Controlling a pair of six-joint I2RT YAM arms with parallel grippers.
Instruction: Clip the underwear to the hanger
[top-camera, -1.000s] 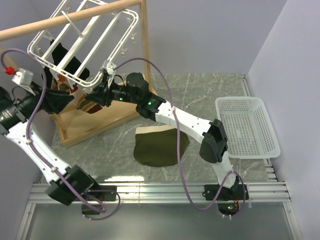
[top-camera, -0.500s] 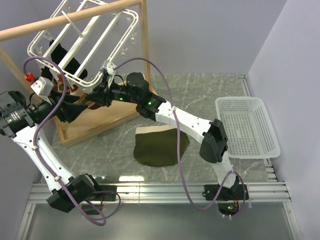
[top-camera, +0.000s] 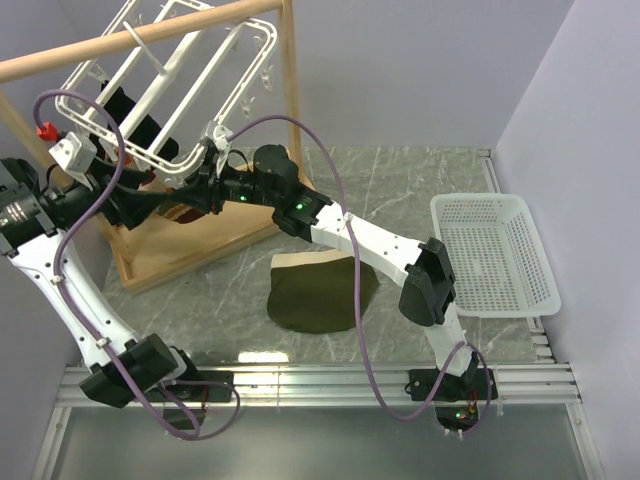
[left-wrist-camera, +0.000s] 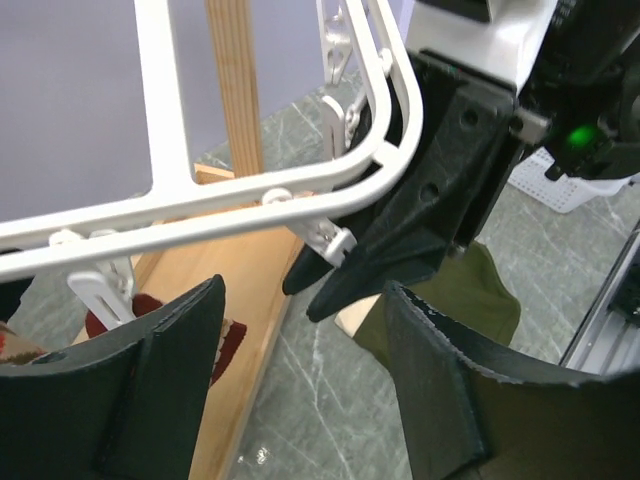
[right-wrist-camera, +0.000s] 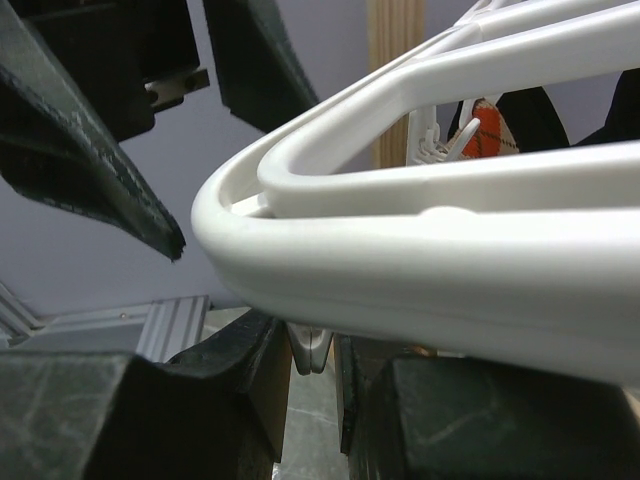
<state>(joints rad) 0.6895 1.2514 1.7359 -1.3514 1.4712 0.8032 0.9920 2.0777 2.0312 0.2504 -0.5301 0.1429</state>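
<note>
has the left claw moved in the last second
Yes. The left claw has shifted right, closer to the stand's wooden upright and to the right claw pinching a clip at the hanger corner.

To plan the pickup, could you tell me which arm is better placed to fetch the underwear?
Probably left: the left gripper is open and empty; the right gripper looks closed on a hanger clip.

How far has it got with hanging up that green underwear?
Done: nothing yet. The underwear lies on the table, untouched. In hand: the right tool appears to pinch a clip at a corner of the hanger, and the open left tool hovers empty beside it. Left: pick up the underwear, lift it to the clip and fasten it.
</note>
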